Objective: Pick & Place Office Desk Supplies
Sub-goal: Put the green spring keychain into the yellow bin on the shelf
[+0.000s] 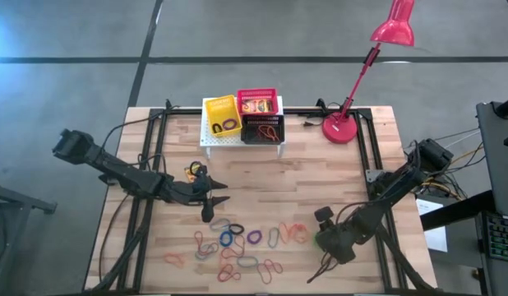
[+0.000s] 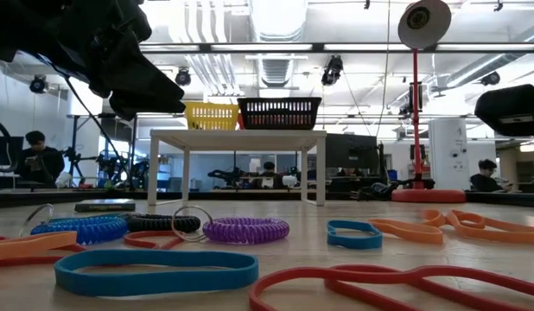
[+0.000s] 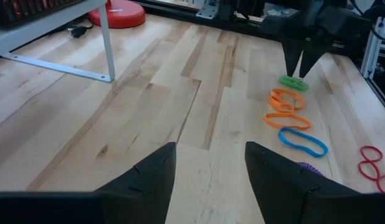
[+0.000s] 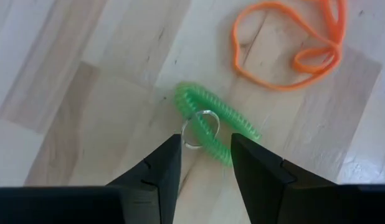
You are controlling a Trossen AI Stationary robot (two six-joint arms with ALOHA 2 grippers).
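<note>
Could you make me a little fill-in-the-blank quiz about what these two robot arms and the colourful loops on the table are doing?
1. The right hand hovers with open fingers over a coiled loop whose colour is ____.
2. The lamp at the table's back edge is ____ in colour.
3. On the small white stand, the basket left of the red basket is ____.
4. The left hand is open and holds ____.

Missing words: green; red; yellow; nothing

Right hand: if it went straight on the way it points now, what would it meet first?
The green coiled loop with its metal ring, lying just ahead of the right hand between its open fingers; then the table.
</note>
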